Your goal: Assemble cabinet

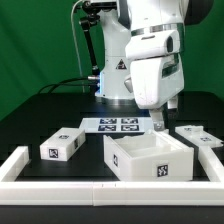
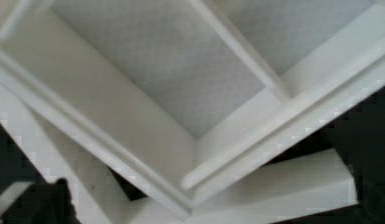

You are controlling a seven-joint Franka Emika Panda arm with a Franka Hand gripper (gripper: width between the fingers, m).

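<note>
1. Green curtain closes off the background. A black table forms the work surface.
2. A white border rail runs along the near edge of the table and up the exterior view's left side.
3. The marker board lies flat at the foot of the arm, behind the cabinet.
4. The cabinet stands near the front rail, slightly toward the exterior view's right. It is an open-topped white box with one square tag on its near face.
5. A smaller white tagged drawer block rests on the table toward the exterior view's left, well apart from the cabinet.
6. A flat white tagged piece lies on the table toward the exterior view's right, just beside the cabinet.
7. The gripper points down at the cabinet's far wall, near its far right corner. Contact with the wall cannot be confirmed.
8. In the exterior view, the jaws are fully open.
9. The wrist view is blurred. It shows the cabinet close up: white walls framing a pale grey panel, with the dark table at the edges. No fingers can be identified there.
</note>
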